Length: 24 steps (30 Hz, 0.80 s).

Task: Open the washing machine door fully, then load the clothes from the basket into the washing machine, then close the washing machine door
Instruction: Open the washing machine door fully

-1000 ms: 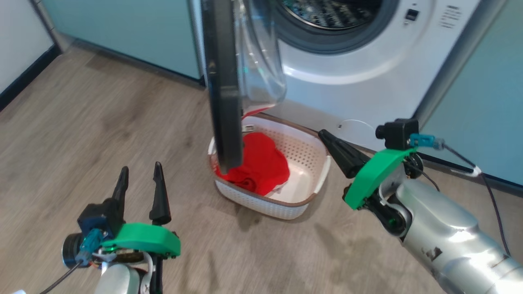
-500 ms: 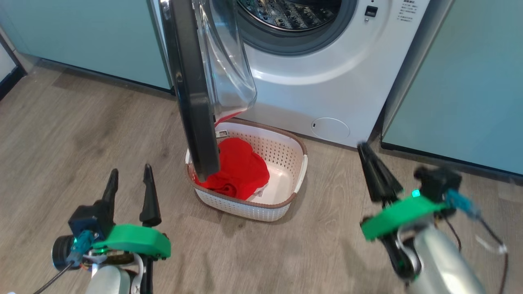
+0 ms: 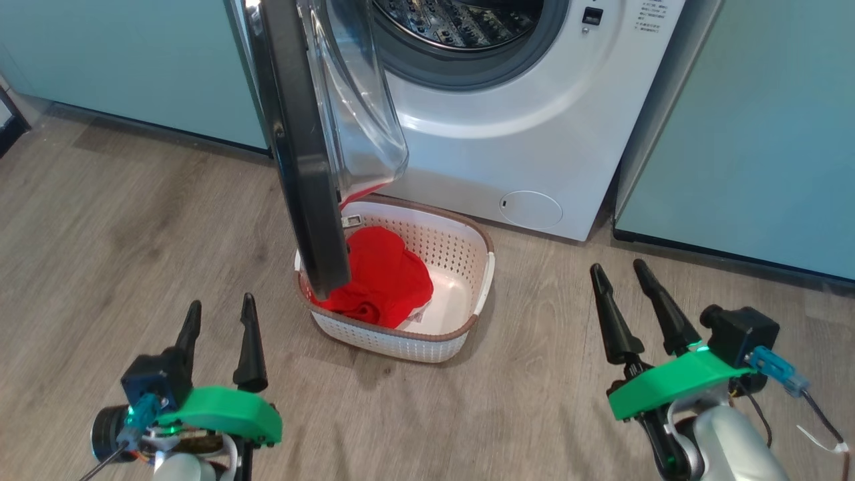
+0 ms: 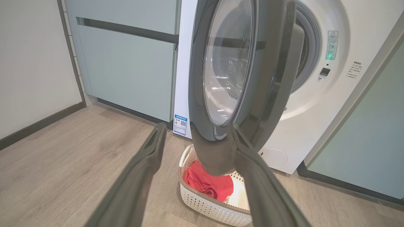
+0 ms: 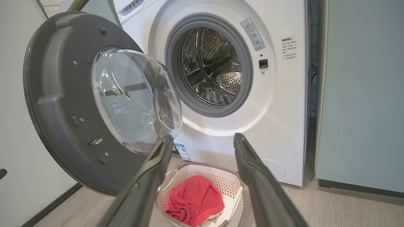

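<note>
Lying in the basket (image 3: 401,341) on the floor, the red clothes (image 3: 377,277) sit beneath the washing machine door (image 3: 300,153), which stands swung out from the washing machine (image 3: 507,133). The left gripper (image 3: 222,300) and right gripper (image 3: 618,265) flank the basket, fingers apart, holding nothing.

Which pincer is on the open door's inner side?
The right pincer: it faces the glass bulge of the washing machine door; the left pincer faces its outer side.

3 views, all toward basket (image 3: 401,342)
</note>
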Tool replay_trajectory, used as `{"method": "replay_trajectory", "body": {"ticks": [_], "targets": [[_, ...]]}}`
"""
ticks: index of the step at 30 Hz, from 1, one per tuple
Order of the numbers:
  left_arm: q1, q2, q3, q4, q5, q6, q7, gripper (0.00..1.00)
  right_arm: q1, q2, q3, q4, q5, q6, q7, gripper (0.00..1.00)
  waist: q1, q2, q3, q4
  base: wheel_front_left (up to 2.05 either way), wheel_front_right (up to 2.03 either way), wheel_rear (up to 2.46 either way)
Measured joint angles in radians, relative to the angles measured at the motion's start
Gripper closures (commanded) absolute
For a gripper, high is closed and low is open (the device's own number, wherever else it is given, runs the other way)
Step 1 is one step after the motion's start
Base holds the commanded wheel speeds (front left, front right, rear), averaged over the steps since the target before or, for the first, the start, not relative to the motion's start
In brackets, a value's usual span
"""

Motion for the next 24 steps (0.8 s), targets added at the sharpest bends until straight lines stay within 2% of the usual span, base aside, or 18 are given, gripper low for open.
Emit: {"method": "replay_trajectory", "body": {"ticks": [24], "targets": [[0.021,0.0,-0.026,-0.004,0.016,0.0,0.0,0.0,0.002,0.0,-0.002,-0.013,-0.003,0.0,0.0,0.0,0.0,0.0,-0.019,0.008,0.0,0.0,0.0]]}}
